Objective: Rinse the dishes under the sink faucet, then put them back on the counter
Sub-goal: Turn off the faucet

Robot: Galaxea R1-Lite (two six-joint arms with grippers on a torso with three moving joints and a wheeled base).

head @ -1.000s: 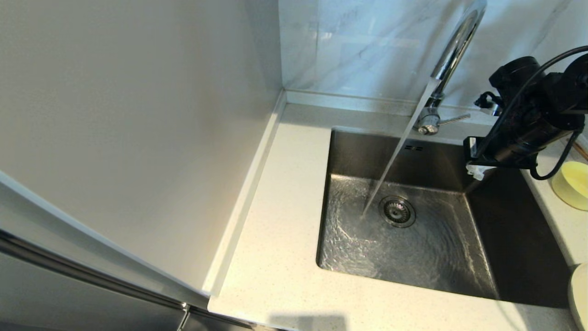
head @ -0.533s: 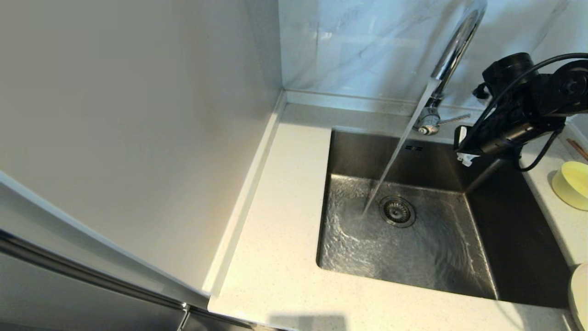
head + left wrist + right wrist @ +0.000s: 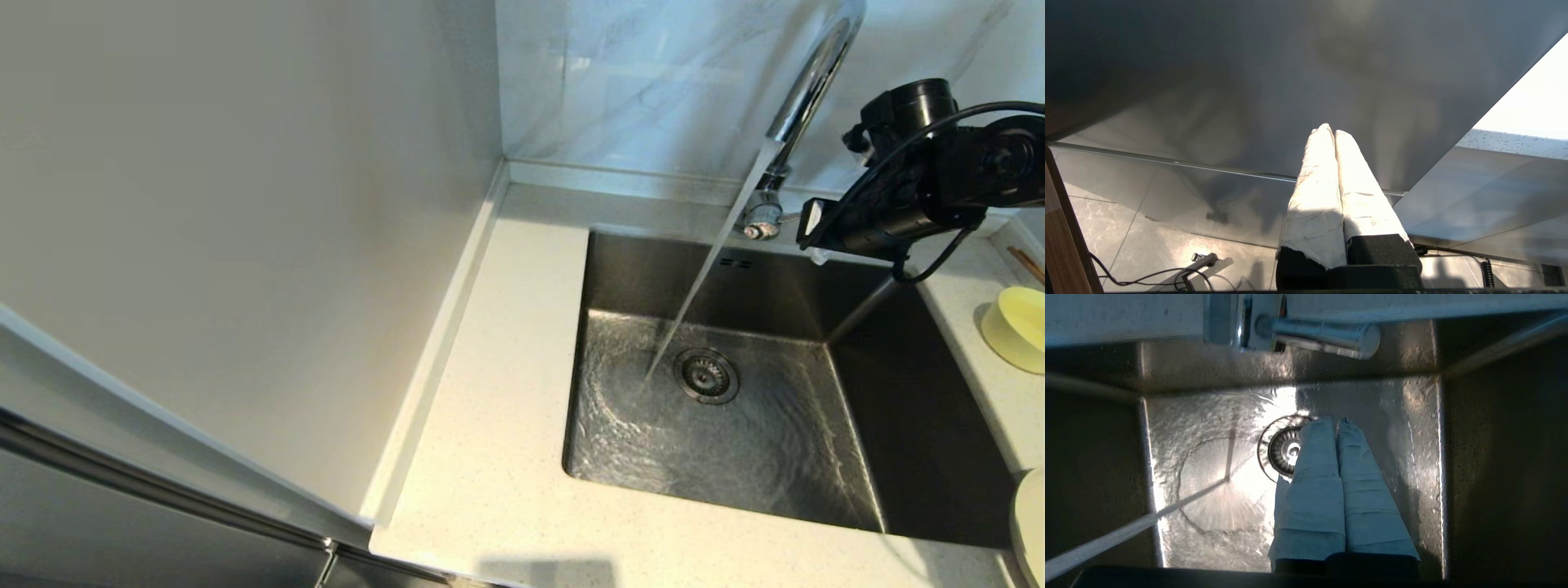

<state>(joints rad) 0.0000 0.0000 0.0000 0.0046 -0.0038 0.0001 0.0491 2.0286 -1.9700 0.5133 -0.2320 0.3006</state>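
My right gripper [image 3: 1336, 421], jaws together and empty, is by the faucet [image 3: 804, 90] lever; I should push it gently.

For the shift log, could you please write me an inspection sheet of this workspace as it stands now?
Surface: speckled counter around a steel sink; water covers the sink floor.
Job's things: faucet running, its stream landing beside the drain; yellow bowl, chopsticks and plate on the counter to the right.
Clutter: nothing seen.
Grippers: right gripper shut, empty, over the sink by the faucet lever; left gripper shut, empty, parked low beside a cabinet panel.
Cables: black cable along the right arm.
Surroundings: marble wall tiles.
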